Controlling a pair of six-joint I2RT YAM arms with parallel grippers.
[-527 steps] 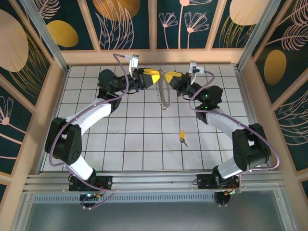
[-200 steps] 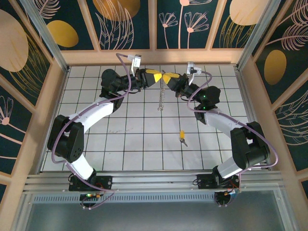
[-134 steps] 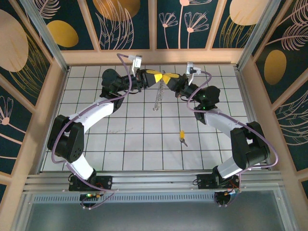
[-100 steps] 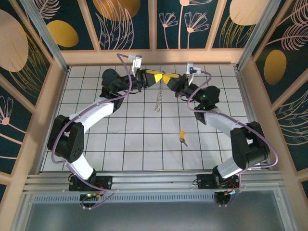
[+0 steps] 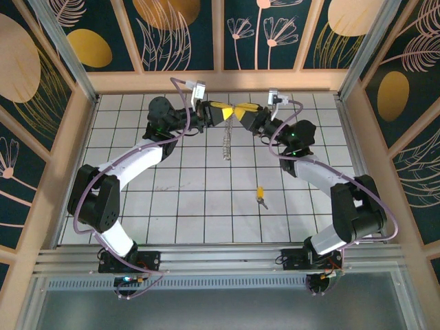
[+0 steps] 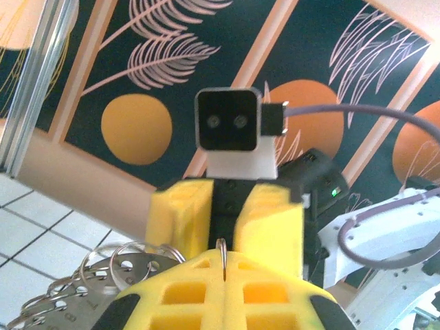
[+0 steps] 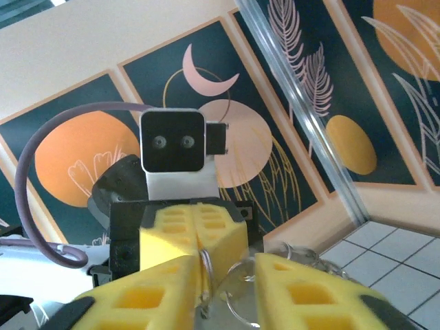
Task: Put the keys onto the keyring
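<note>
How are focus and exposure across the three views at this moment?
Top external: sharp, evenly lit, keyring small but clear. Left wrist: left tool's fingers soft up close, top-left corner blown out. Right wrist: right tool's fingers blurred, wall panels sharper.

White tiled table, one small key lying on it.
Looking down now: the table [image 5: 172, 206] is a grid of white tiles with dark lines, boxed in by a pale wooden rim [image 5: 77, 155]. Right of centre, toward the near edge, the key [image 5: 260, 196] lies flat, yellow-orange head on the far side, thin blade nearer.
</note>
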